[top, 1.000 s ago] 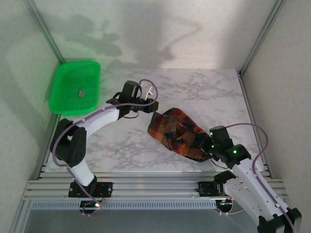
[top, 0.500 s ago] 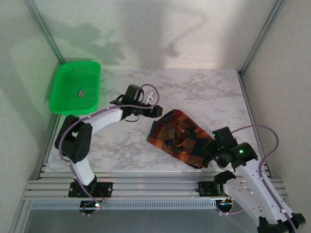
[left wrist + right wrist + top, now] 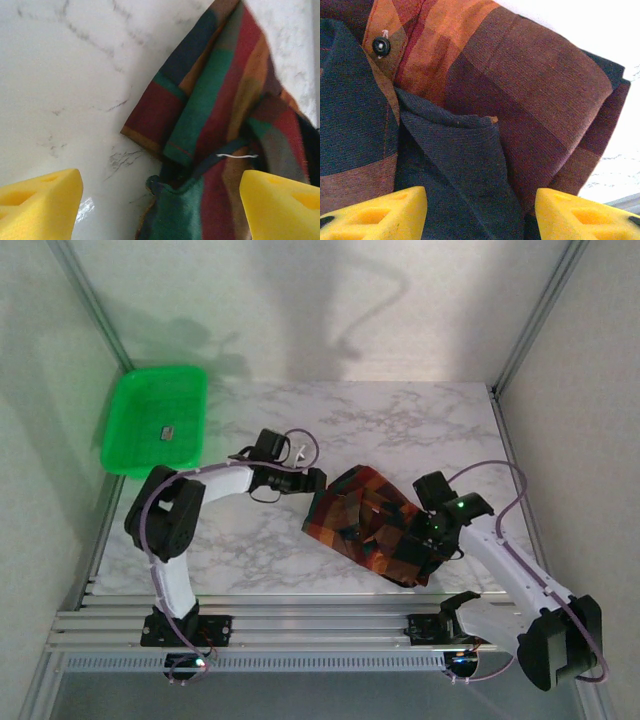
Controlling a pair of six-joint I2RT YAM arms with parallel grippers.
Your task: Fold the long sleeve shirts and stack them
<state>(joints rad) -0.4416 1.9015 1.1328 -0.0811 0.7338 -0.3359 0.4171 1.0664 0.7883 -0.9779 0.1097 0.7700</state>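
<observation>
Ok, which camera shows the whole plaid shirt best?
The top external view: the whole plaid shirt lies bundled on the table. The left wrist view gives one edge, the right wrist view close-up folds and a button.

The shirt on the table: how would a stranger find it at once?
Start at the white marble table and look to its near right part. There lies a bunched cloth shirt, checked in red, orange, green and navy. Its neighbour, the far-left tray, is plain bright green.
</observation>
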